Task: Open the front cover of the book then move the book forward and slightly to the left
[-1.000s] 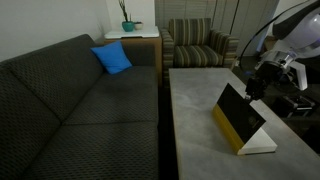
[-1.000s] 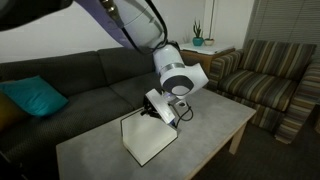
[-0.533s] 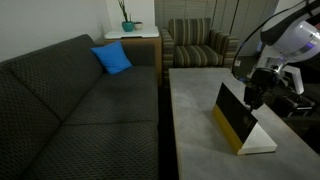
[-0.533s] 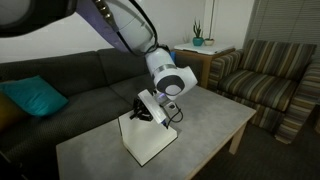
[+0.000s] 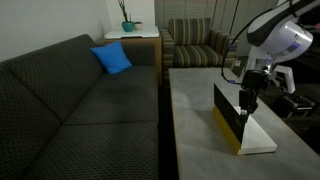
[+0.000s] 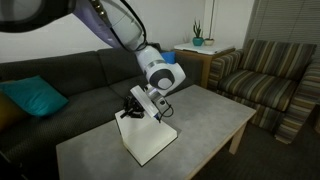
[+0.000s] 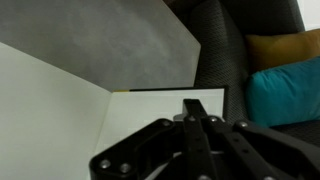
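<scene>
Exterior view: large thin hardcover book (image 5: 262, 141) with white matte pages and a yellow spine lies flat on the smooth grey stone-look table (image 5: 195, 110). It sits in the half away from the striped armchair (image 5: 198, 45), nearer the edge away from the dark woven sofa (image 5: 80, 100). The black rigid front cover (image 5: 226, 108) is hinged up on the spine and close to vertical. It was roughly half-raised 1 s ago and steeper at 0.5 s. The fingers (image 5: 246, 104) are at the cover's top free edge and have shifted toward the sofa-side edge since then. The book base hasn't moved.

Exterior view: same book (image 6: 150, 143) seen from the page side, white surface facing camera, at the table (image 6: 215, 115) end away from the armchair. The fingers (image 6: 138, 104) are on the raised edge, and the wrist has swung toward the sofa compared with the earlier frames. Teal soft cushion (image 6: 35, 97) sits on the sofa, well apart.

Wrist view: black metal fingers (image 7: 188, 120) are drawn together to a narrow pinch, against the cover's white inner face, just inside its thin dark edge. The book's white page block (image 7: 60, 110) fills the lower left, smooth and flat. Beyond it are the grey table (image 7: 110, 35), the dark sofa fabric (image 7: 225, 50) and a teal cushion (image 7: 285, 95).
</scene>
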Robot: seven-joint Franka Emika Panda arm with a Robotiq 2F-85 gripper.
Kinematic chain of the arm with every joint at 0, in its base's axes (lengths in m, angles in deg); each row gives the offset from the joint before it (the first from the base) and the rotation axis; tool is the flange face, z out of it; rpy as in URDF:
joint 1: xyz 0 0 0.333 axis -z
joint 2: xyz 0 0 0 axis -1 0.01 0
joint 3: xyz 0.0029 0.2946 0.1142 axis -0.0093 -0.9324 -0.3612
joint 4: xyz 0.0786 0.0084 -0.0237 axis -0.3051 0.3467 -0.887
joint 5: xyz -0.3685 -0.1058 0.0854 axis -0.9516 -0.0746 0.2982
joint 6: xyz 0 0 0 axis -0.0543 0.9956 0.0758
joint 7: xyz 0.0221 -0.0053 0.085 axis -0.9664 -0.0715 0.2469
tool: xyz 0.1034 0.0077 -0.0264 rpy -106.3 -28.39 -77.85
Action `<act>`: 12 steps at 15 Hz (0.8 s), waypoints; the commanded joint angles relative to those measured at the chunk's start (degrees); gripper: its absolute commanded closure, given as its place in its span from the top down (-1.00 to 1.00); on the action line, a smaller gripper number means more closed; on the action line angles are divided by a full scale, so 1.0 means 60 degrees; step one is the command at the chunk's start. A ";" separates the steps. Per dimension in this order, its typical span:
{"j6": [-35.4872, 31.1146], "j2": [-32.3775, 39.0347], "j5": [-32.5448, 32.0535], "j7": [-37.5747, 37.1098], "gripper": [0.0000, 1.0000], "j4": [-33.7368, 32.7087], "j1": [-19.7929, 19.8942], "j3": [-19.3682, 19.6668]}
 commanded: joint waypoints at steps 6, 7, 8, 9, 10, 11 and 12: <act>0.0215 0.0002 -0.0085 -0.0095 -1.00 -0.0071 -0.0916 0.0539; -0.0062 0.0003 -0.0153 -0.0140 -1.00 -0.0051 -0.1073 0.0655; -0.0143 0.0003 -0.0219 -0.0230 -1.00 -0.0061 -0.1183 0.0737; -0.1065 0.0003 0.0044 0.0143 -1.00 0.0117 -0.1105 0.0585; -0.1178 0.0011 -0.0029 0.0034 -1.00 0.0074 -0.1202 0.0638; -0.1401 0.0016 -0.0027 0.0020 -1.00 0.0059 -0.1219 0.0592; -0.1848 0.0018 -0.0064 -0.0021 -1.00 0.0081 -0.1303 0.0640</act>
